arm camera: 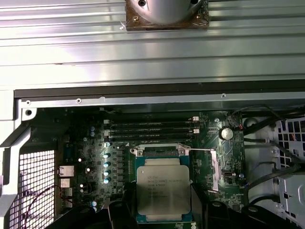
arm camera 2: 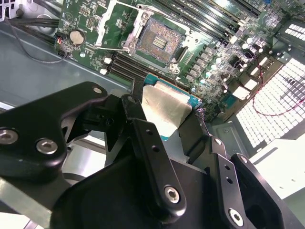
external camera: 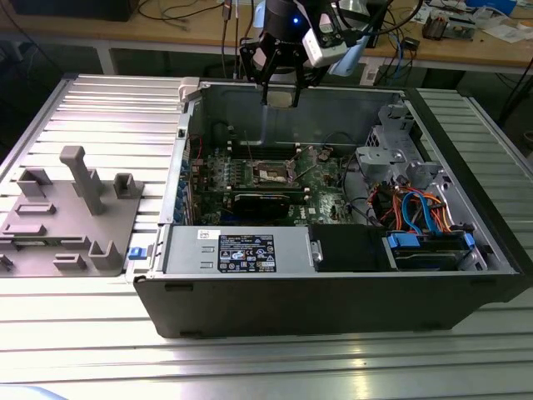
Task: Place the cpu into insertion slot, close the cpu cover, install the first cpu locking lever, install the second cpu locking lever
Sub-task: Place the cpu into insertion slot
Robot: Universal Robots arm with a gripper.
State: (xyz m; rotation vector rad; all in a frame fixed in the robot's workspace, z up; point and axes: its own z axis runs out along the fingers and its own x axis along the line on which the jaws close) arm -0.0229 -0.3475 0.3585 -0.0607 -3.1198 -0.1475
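The cpu (arm camera: 162, 193) above the insertion slot (arm camera 2: 159, 43).
Your gripper (external camera: 281, 93) clamps it; any tilt could bend the slot's contacts.

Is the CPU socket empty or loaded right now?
Empty. The second wrist view shows bare contacts in the insertion slot, and the gripper holds the cpu above the board.

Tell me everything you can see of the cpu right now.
The cpu is a small flat square chip: a dull silver-grey metal top with faint print, on a thin green base that shows as a border. It hangs in the air, gripped at two opposite edges by the black fingers of the gripper; nothing else touches it. It is above the open computer case, clear of the open insertion slot, not yet seated.
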